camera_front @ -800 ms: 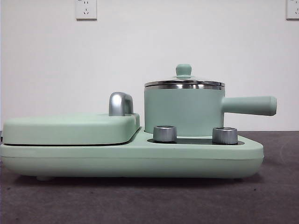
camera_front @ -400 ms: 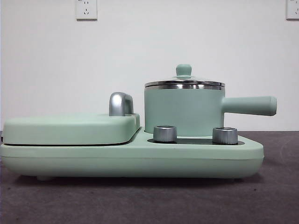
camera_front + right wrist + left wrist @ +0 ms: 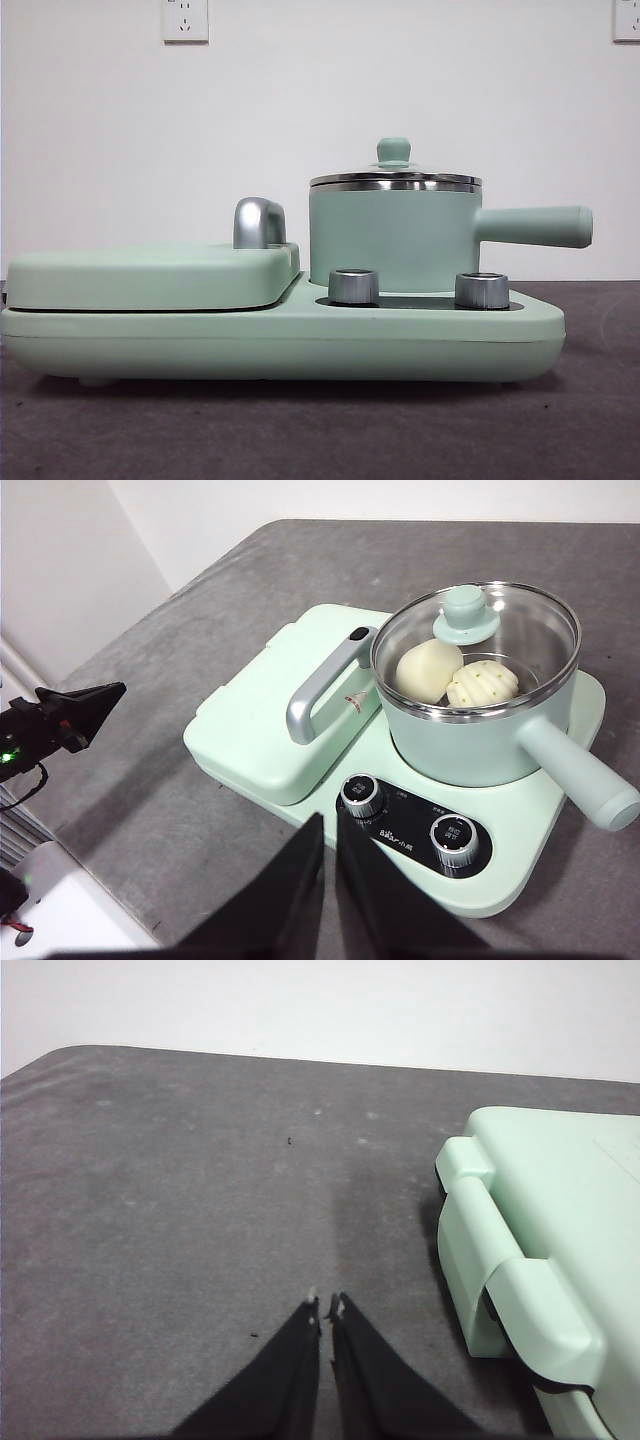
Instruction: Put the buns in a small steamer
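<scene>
The small steamer [image 3: 395, 240] [image 3: 480, 730] stands on the right half of a mint-green cooker base, its glass lid [image 3: 470, 645] on and its long handle [image 3: 535, 227] pointing right. Through the lid, the right wrist view shows both buns inside: the plain smooth one [image 3: 428, 670] and the pleated one with green flecks [image 3: 484, 683]. My right gripper [image 3: 328, 825] is shut and empty, raised in front of the cooker's knobs. My left gripper [image 3: 325, 1307] is shut and empty over bare table beside the cooker's end. Neither gripper shows in the front view.
The flat griddle [image 3: 150, 275] [image 3: 270, 720] with a chrome handle [image 3: 258, 222] fills the cooker's left half. Two steel knobs [image 3: 352, 286] [image 3: 481, 290] sit at the front. The cooker's end [image 3: 540, 1250] lies close to the left gripper. The other arm's black tip [image 3: 70, 715] shows in the right wrist view.
</scene>
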